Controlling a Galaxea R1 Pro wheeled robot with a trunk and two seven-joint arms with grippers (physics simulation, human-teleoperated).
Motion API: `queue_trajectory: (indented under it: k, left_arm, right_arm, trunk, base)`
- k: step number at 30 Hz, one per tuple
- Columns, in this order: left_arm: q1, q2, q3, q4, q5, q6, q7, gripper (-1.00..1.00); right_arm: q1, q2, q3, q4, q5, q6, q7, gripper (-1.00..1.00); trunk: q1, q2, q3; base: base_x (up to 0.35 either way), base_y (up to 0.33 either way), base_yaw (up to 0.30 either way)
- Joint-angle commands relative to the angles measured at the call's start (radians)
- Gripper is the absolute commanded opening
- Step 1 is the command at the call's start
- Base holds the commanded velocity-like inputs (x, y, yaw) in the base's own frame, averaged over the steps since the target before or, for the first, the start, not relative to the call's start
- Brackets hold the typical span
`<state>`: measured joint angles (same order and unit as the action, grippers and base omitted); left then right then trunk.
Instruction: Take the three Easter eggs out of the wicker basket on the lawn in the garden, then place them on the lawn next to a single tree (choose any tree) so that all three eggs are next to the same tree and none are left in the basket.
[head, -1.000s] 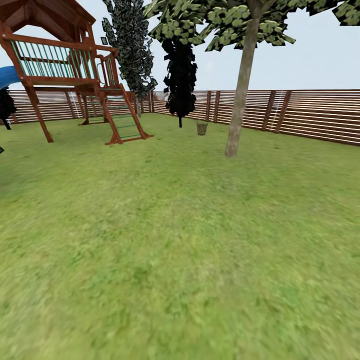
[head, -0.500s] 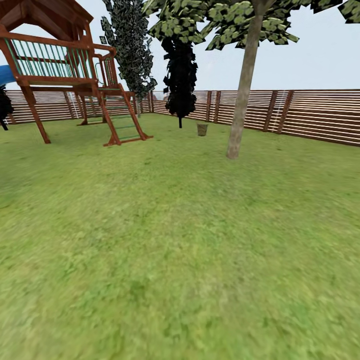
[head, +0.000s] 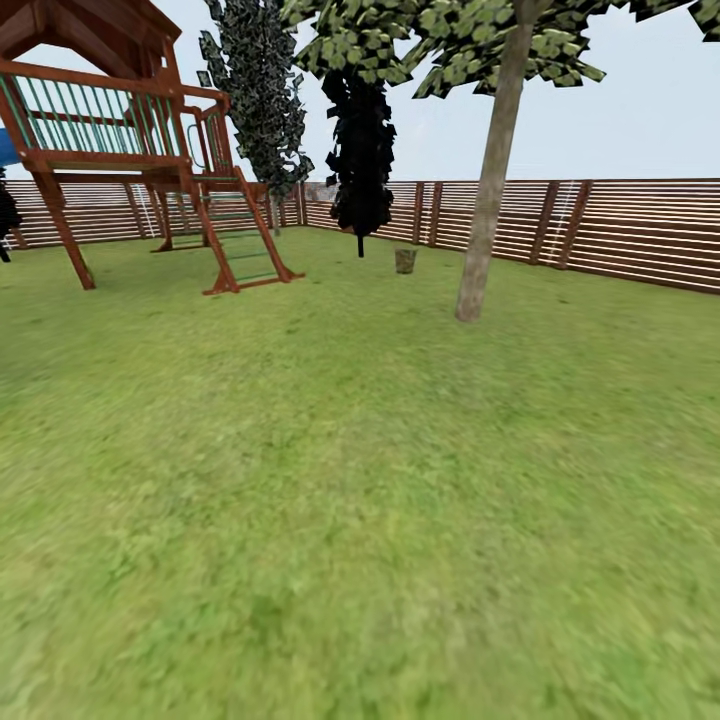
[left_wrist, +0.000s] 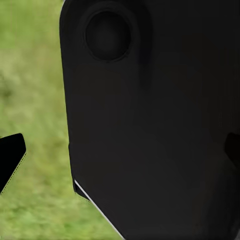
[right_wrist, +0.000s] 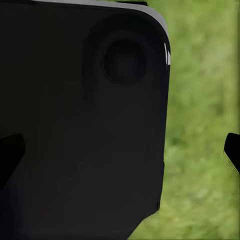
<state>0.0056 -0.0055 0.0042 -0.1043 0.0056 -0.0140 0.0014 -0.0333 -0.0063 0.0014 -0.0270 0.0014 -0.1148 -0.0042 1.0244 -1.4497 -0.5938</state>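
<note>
Ok, view's crept closer: wicker basket (head: 404, 260) far ahead, just left of tree (head: 487, 190), w/ lawn (head: 360, 500) between. Grippers' state — both open, empty. Eggs not yet reached.

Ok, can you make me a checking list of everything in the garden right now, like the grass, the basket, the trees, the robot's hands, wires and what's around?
Surface: the lawn is flat green grass, open up to the fence.
Job's things: the wicker basket stands far off on the grass, beyond and to the left of the tree with the pale trunk; too small to tell what is inside.
Clutter: nothing seen on the grass nearby.
Grippers: the left gripper and right gripper each show two dark fingertips at the picture's edges, wide apart, over grass, in front of a dark robot part.
Cables: nothing seen.
Surroundings: wooden playset, two dark trees, slat fence.
</note>
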Motion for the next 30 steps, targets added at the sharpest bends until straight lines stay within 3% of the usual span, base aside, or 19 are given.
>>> queue_trajectory:
  k: [1,30]
  left_arm:
    - [0.001,0.000,0.000,-0.002,0.001,-0.001,0.000,1.00]
    - [0.001,0.000,-0.002,-0.002,0.001,-0.001,0.000,1.00]
  right_arm:
    - [0.000,0.000,0.000,0.001,0.000,-0.003,0.000,1.00]
    - [0.000,0.000,0.003,0.007,-0.003,-0.002,0.000,1.00]
  trunk:
    - [0.001,0.000,-0.001]
    - [0.001,0.000,-0.001]
  base:
    - [0.336,0.000,0.000]
    - [0.336,0.000,0.000]
